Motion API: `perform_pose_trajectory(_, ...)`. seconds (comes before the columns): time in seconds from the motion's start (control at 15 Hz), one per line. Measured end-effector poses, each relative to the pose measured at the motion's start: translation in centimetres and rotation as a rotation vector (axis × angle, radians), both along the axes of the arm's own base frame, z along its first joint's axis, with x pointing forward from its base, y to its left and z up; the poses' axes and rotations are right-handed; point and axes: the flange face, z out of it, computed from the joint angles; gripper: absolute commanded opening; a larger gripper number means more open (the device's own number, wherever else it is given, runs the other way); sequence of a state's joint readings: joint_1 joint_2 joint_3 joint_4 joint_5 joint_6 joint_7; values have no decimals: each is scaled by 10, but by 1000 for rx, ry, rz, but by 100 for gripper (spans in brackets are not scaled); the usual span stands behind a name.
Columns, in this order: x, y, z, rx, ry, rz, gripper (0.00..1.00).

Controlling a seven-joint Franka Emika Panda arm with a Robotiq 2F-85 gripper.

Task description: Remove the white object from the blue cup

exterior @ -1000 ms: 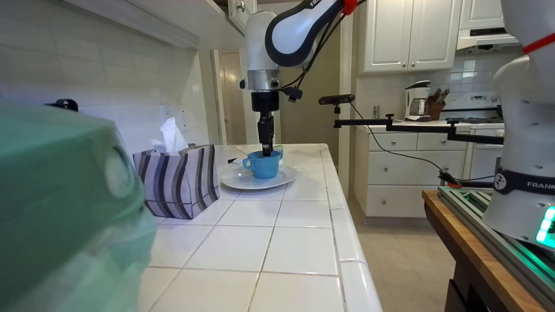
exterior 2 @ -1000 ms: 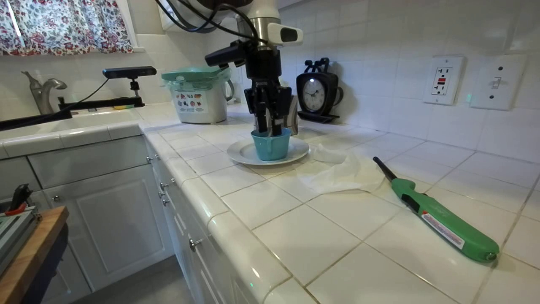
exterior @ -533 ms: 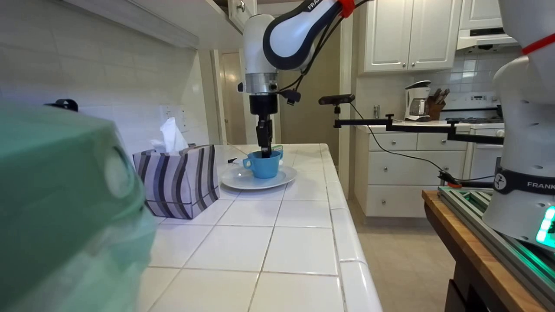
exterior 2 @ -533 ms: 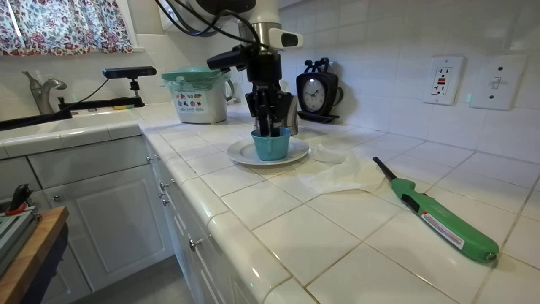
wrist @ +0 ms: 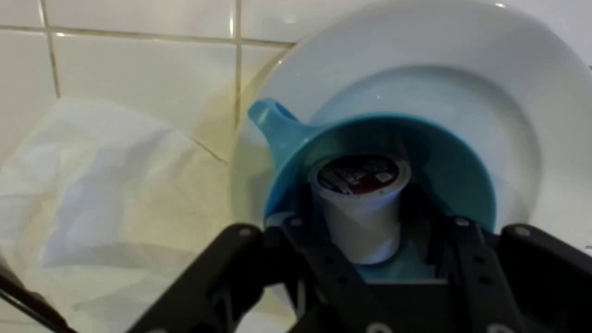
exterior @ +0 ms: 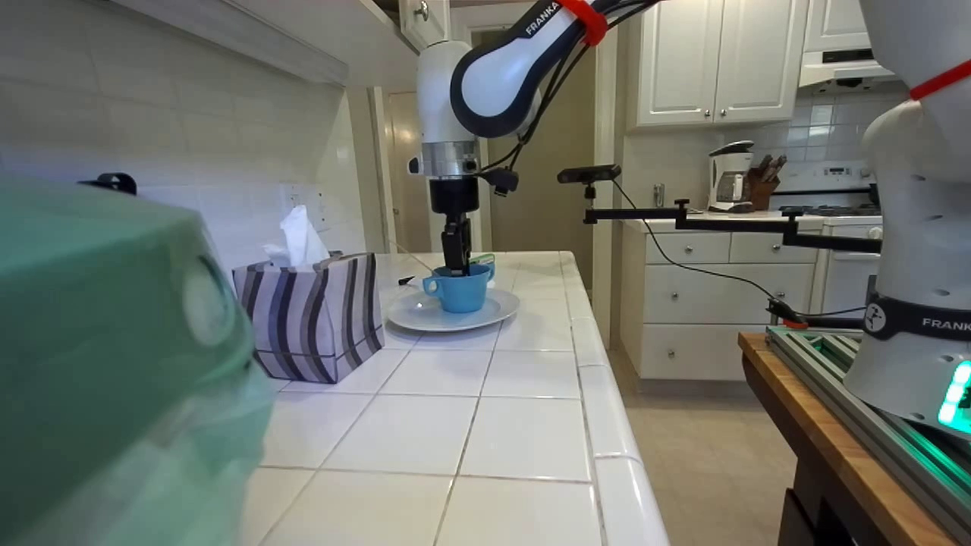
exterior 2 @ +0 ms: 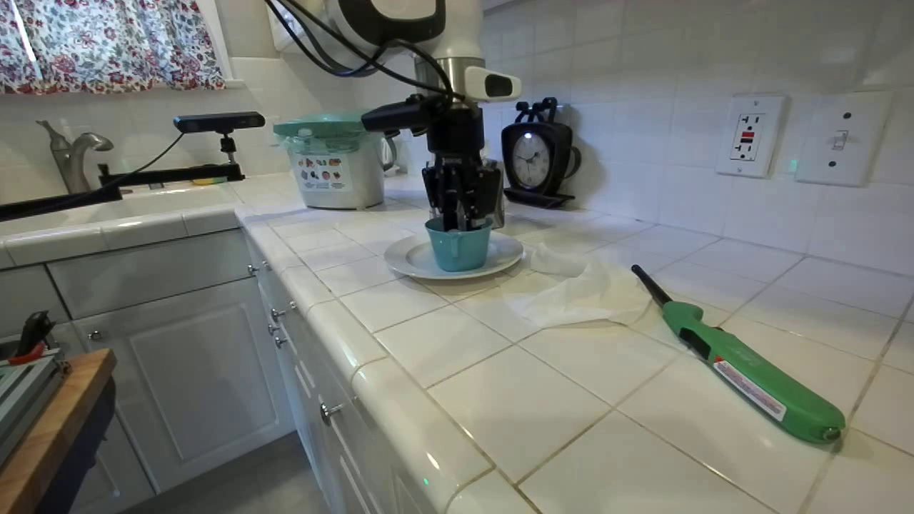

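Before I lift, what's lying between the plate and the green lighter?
A crumpled white sheet lies on the counter between the plate and the green lighter; that shows in an exterior view.

We see white object (wrist: 363,226): small tapered tub, pale rim around dark lid with red patch, lid facing up, inside blue cup (exterior 2: 459,251); whether base touches cup floor we cannot tell. Blue cup, side handle showing, stands upright on white plate (exterior 2: 405,258).
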State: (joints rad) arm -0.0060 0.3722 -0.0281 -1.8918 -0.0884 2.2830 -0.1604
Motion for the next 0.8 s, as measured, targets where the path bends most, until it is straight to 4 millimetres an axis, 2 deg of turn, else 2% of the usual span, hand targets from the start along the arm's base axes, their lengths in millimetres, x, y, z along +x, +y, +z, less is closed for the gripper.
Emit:
perform_pose_trajectory(0.07, 1, 2, 0, 1, -1, 3, 26)
perform_pose_trajectory(0.33, 6, 8, 6, 4, -14, 13, 13)
perform_pose_trajectory(0.47, 10, 9, 14, 4, -30, 15, 0)
perform_pose_trajectory(0.8, 12, 11, 18, 5, -38, 18, 0)
